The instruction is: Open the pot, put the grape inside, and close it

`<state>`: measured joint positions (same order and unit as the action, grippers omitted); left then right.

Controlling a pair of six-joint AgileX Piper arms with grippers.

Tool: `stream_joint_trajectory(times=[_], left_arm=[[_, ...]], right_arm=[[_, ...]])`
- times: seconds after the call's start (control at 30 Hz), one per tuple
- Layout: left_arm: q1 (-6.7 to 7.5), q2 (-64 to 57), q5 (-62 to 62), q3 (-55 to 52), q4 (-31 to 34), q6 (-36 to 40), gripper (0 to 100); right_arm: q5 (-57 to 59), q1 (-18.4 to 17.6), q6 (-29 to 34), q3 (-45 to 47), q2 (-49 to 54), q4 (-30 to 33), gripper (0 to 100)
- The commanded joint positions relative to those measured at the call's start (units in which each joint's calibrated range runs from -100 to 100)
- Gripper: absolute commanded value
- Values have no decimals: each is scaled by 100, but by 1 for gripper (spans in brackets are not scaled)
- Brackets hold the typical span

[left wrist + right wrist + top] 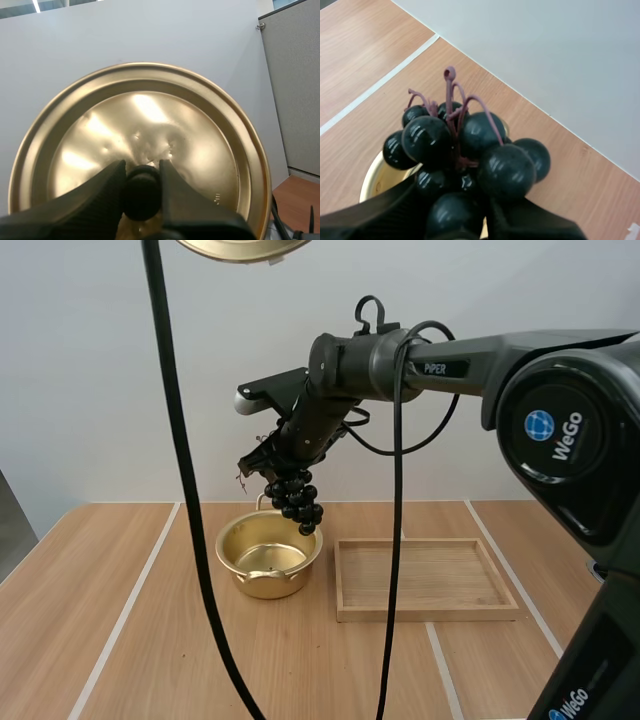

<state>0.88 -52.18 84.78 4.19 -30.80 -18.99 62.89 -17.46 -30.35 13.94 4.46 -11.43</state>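
Observation:
A gold pot (268,556) stands open on the wooden table, left of the tray. My right gripper (272,467) is shut on a bunch of dark grapes (299,502) that hangs above the pot's right rim. In the right wrist view the grapes (470,150) with their purple stem sit pinched between the fingers, with the pot (377,175) just beneath. The gold lid (243,248) is held high at the top of the high view. In the left wrist view my left gripper (142,187) is shut on the lid's black knob (142,192), the lid (200,150) facing the camera.
A shallow wooden tray (425,578) lies on the table right of the pot. Pale lines cross the tabletop. A white wall stands behind the table.

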Motion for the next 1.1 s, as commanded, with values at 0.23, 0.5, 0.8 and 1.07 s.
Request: stream_joint_trajectory(times=[0.23,0.5,0.8,1.07], left_arm=[[-23,-48,262,48,-192,62,0],[-76,-48,260,48,-192,62,0],[-147,-48,260,48,-216,62,0],[-146,-48,260,48,-216,23,0]], right_arm=[[-322,-13,-617,-56,-350,-856,0],[-620,-13,-703,-56,-740,-930,0],[-794,-13,-909,-56,-1203,-1198,0],[-351,-13,-909,-40,-1478,-1211,0]])
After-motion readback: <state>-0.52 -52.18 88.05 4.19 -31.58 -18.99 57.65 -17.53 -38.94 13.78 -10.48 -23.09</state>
